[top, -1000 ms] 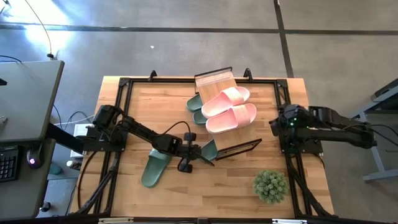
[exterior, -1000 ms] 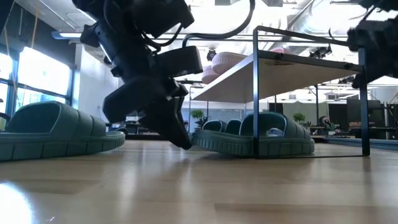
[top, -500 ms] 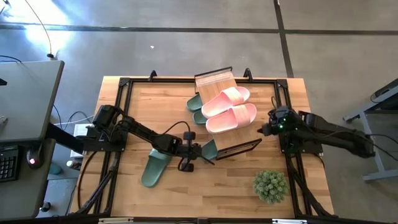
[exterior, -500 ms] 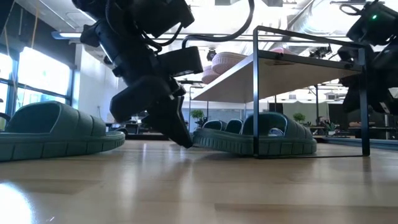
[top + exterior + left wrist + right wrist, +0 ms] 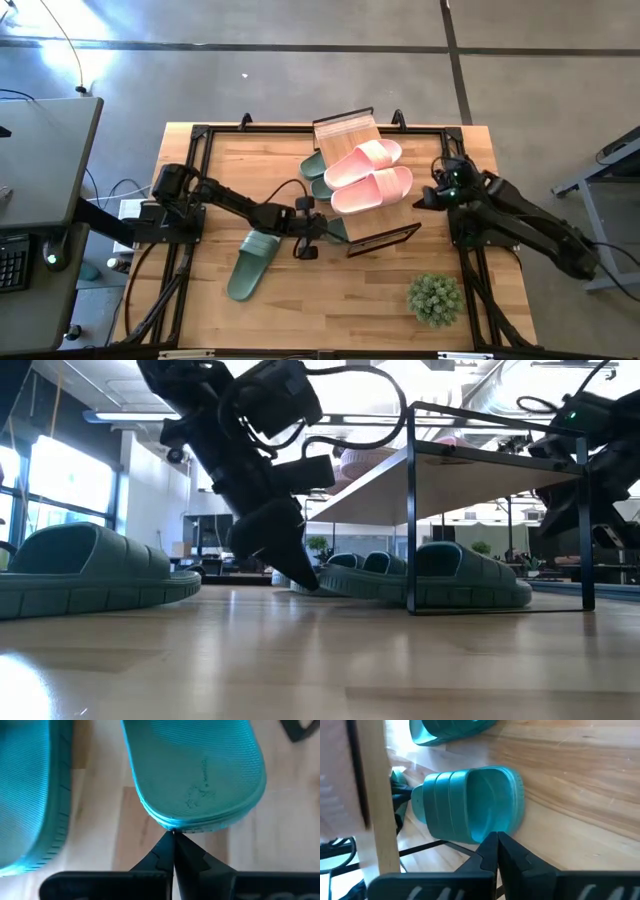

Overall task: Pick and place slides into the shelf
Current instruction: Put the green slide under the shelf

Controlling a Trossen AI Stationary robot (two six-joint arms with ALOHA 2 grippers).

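Wooden tabletop [image 5: 300, 310]: left gripper [image 5: 322, 228] pinched closed against green slide [image 5: 195, 780] under shelf [image 5: 346, 133]; right gripper [image 5: 420, 200] closed, empty.

A pale butcher-block worktop [image 5: 300, 300] with a black metal rail frame along its edges stands on a grey concrete floor [image 5: 250, 80] crossed by dark seam lines. Well off beyond the left end effector [image 5: 322, 229], away from the right arm, a grey desk [image 5: 45, 165] carries a keyboard [image 5: 12, 262], with cables trailing beside it. Near the right end effector [image 5: 418, 203], toward the worktop's front corner, sits a small green potted plant [image 5: 434, 297]. Level across the worktop, bright windows [image 5: 40, 485] glow behind the left end effector, and ceiling lights and ducts run overhead.
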